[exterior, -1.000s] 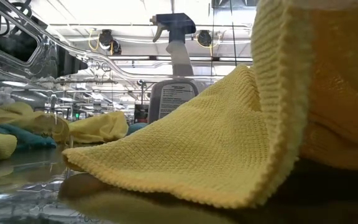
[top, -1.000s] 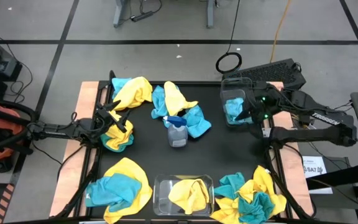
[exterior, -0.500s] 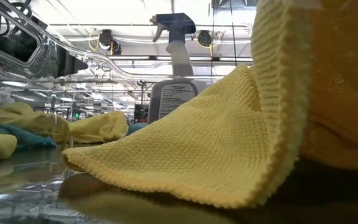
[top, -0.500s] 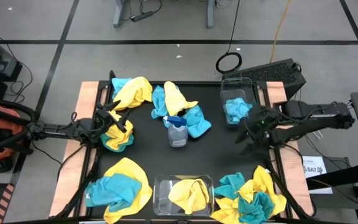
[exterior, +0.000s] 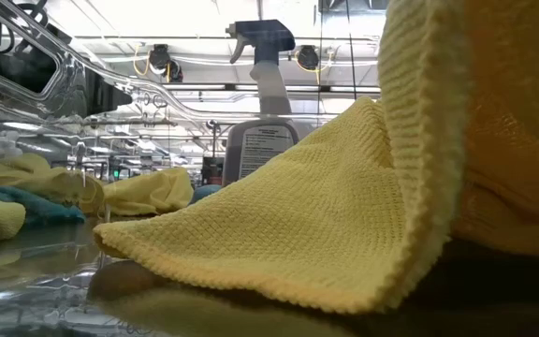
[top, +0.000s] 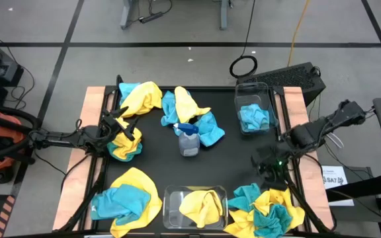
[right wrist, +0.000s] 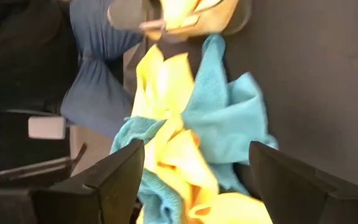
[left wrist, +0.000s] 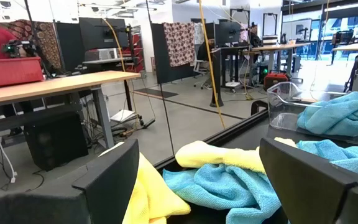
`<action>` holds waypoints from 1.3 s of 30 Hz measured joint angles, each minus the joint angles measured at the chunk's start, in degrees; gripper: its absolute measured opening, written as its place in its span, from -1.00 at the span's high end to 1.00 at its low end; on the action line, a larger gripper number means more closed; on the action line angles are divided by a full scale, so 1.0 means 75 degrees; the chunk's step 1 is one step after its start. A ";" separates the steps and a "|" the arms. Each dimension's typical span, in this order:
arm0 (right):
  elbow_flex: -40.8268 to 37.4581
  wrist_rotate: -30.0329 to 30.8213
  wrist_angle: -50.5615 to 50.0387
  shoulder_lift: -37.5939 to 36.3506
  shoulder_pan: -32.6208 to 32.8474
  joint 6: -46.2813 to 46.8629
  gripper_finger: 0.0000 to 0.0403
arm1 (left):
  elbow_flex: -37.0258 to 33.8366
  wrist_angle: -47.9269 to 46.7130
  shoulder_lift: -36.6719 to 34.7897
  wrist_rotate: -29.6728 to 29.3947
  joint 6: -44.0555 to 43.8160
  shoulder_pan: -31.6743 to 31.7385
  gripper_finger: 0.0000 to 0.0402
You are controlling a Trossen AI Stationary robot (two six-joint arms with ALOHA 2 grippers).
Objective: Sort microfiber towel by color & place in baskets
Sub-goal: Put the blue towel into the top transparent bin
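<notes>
Swung my right gripper (top: 270, 173) off the teal basket (top: 254, 112); its fingers are spread wide, holding nothing, above the yellow-and-teal towel pile (top: 264, 210) just ahead. Looks soft and floppy, so I'd pinch a raised fold. Left gripper (top: 116, 130), open too, waits at its pile.

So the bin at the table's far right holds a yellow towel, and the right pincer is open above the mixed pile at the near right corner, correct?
Not quite: the towel in the far right bin is teal-blue, not yellow, as the high view shows. The rest stands: the right pincer is open above the mixed pile at the near right corner.
</notes>
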 joint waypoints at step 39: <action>0.0000 0.0192 0.2511 0.3269 0.3312 0.3242 0.00 | 0.0002 0.0003 0.0003 0.0159 -0.0044 0.0000 -0.69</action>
